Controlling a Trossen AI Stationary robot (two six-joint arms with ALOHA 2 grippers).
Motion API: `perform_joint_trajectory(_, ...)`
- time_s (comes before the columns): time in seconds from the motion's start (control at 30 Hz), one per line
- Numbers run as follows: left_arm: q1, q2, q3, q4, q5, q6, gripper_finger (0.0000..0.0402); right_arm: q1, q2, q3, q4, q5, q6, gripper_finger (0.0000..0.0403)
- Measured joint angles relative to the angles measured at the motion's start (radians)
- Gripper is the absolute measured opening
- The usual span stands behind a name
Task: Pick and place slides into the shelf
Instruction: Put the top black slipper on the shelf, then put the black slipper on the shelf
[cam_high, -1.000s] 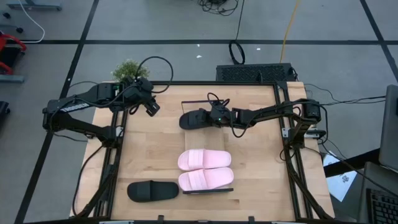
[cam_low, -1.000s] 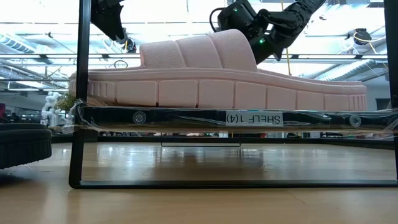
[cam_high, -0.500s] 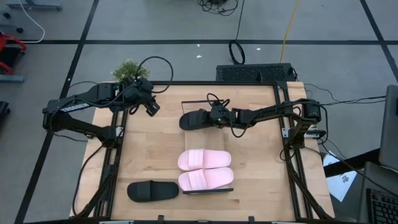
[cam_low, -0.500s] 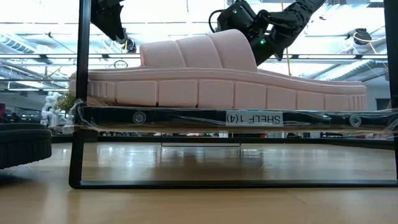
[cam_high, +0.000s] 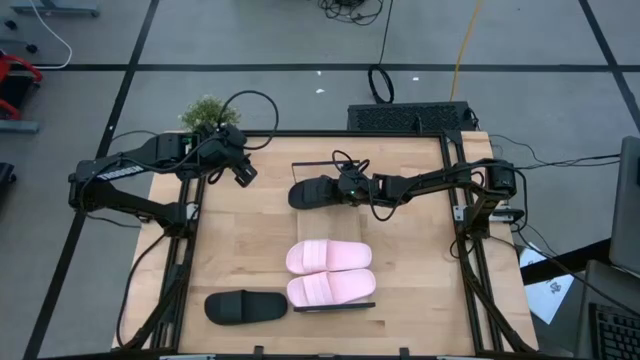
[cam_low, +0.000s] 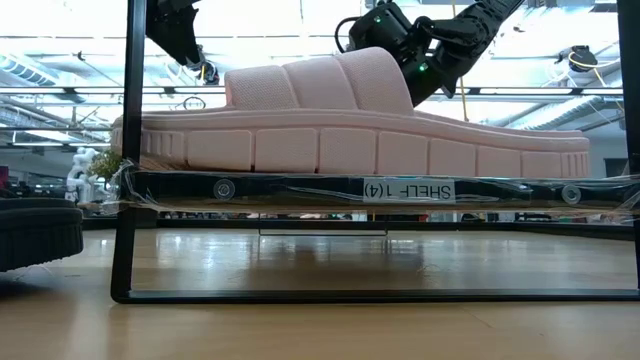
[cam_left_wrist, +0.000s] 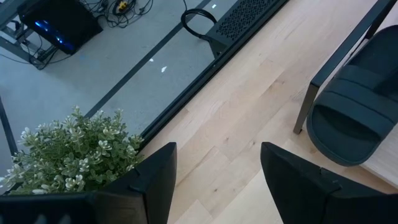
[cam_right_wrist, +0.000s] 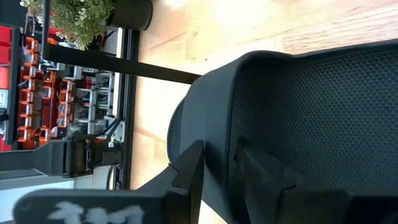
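Black slide (cam_high: 318, 191) lies on the far end of the shelf (cam_high: 240, 250) in the high view, long axis running left-right, with the right gripper (cam_high: 345, 186) on its strap end; you reach it from the right side, arm stretched along the slide's length. The left gripper (cam_high: 243, 173) waits near the far-left corner by the potted plant (cam_high: 208, 112), so the right arm is far nearer. Two pink slides (cam_high: 330, 271) sit side by side on the shelf (cam_high: 335, 306) at the near edge; a second black slide (cam_high: 245, 306) lies on the table just left of it.

Low view: pink slide (cam_low: 350, 120) rests on the shelf (cam_low: 380, 190), labelled panel below; right gripper (cam_low: 395, 45) shows high behind it.

Left wrist view: left gripper (cam_left_wrist: 214, 180) fingers spread apart, holding nothing; plant (cam_left_wrist: 74, 155) and black slide (cam_left_wrist: 357, 112) ahead.

Right wrist view: right gripper (cam_right_wrist: 214, 168) fingers pinched on the black slide's (cam_right_wrist: 311, 112) strap edge, w/ mesh fabric between them.

Judgement: next move is let go, then back the right gripper off; keep the slide's long axis parallel w/ the shelf.
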Motion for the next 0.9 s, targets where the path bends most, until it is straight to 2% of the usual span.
perform_joint_trajectory(0.57, 0.000, 0.000, 0.000, -0.001, 0.000, 0.000, 0.0230, -0.003, -0.017, 0.000, -0.023, 0.001, -0.007, 0.0086)
perform_joint_trajectory(0.9, -0.001, 0.000, 0.000, -0.002, 0.016, 0.000, 0.0230, -0.015, -0.083, -0.001, -0.198, 0.017, -0.030, 0.0086)
